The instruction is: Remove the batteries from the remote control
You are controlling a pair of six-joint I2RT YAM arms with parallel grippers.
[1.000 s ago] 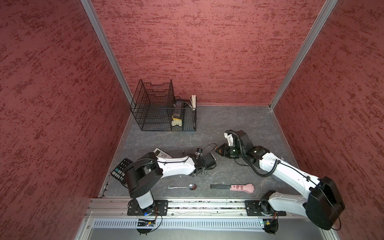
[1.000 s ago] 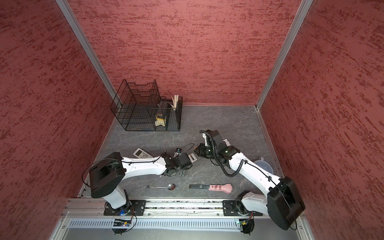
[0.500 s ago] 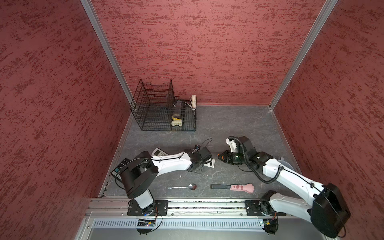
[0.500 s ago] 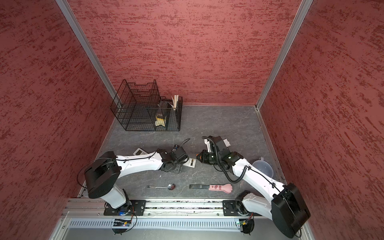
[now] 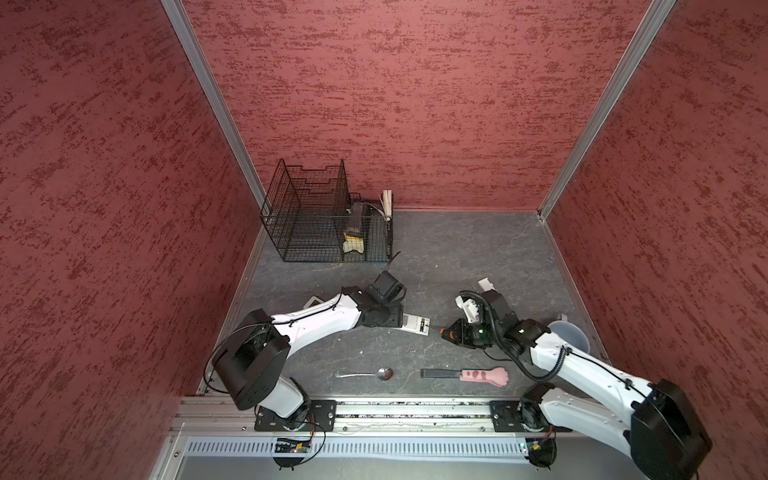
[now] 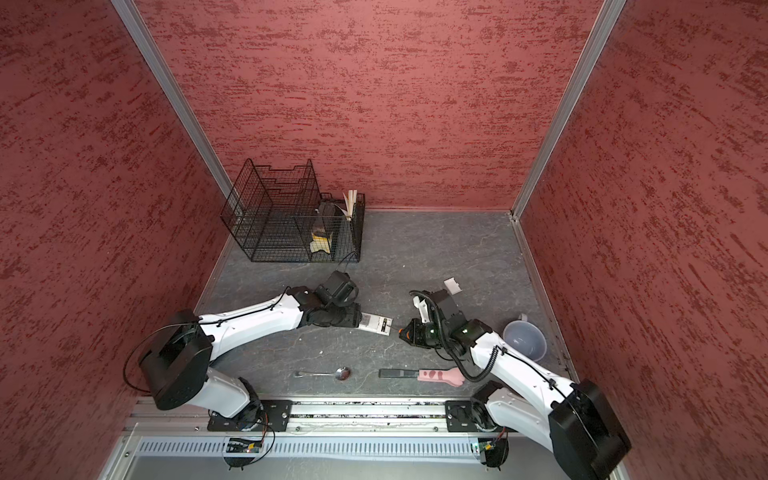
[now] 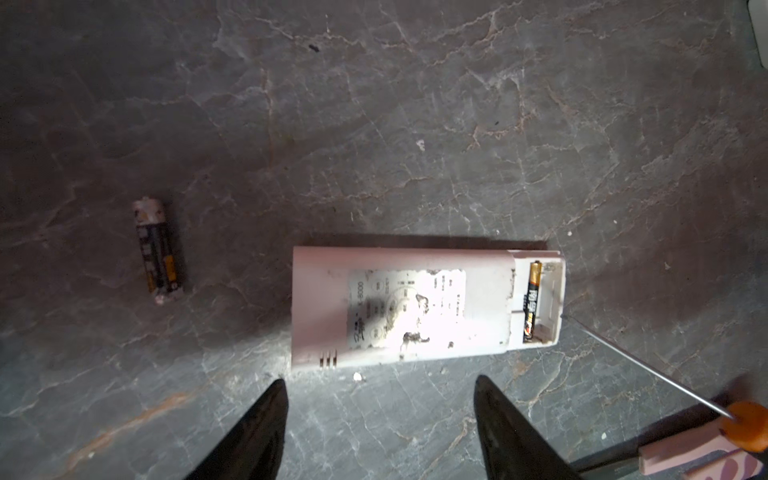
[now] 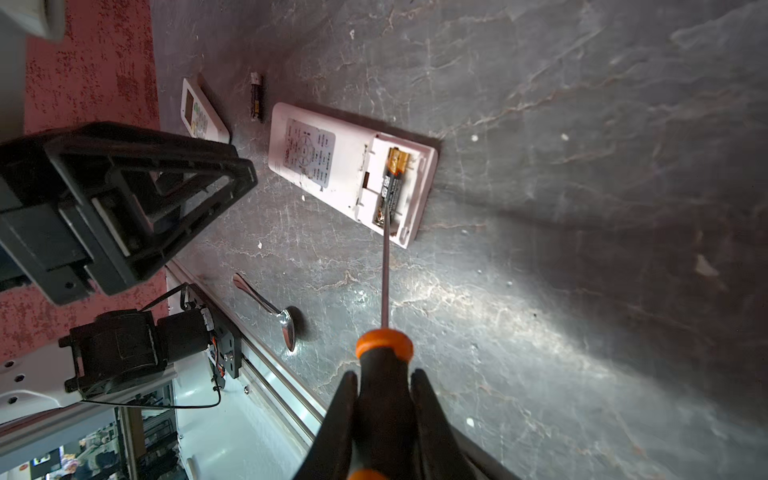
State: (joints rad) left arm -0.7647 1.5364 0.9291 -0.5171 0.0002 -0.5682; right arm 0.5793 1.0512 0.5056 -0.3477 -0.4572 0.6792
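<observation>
The white remote control (image 7: 415, 303) lies face down on the grey floor with its battery compartment open. One of the batteries (image 7: 532, 303) sits in that compartment, and another (image 7: 158, 249) lies loose on the floor beside the remote. My left gripper (image 7: 380, 384) is open and empty, its tips just short of the remote's long side. My right gripper (image 8: 384, 374) is shut on the orange-and-black screwdriver (image 8: 384, 349). The screwdriver's shaft reaches to the battery (image 8: 392, 178) in the compartment. In both top views the remote (image 5: 415, 323) (image 6: 376, 322) lies between the two grippers.
A black wire basket (image 5: 324, 216) stands at the back left. A spoon (image 5: 365, 374) and a pink paw-handled tool (image 5: 484, 376) lie near the front rail. A blue-grey cup (image 6: 524, 340) and a white cover piece (image 6: 453, 286) are on the right. A second remote (image 8: 201, 110) lies behind the left arm.
The right gripper has moved nearer the front with the screwdriver, its tip now at the remote's open end. The left gripper's jaws have narrowed a little and the arm has shifted.
</observation>
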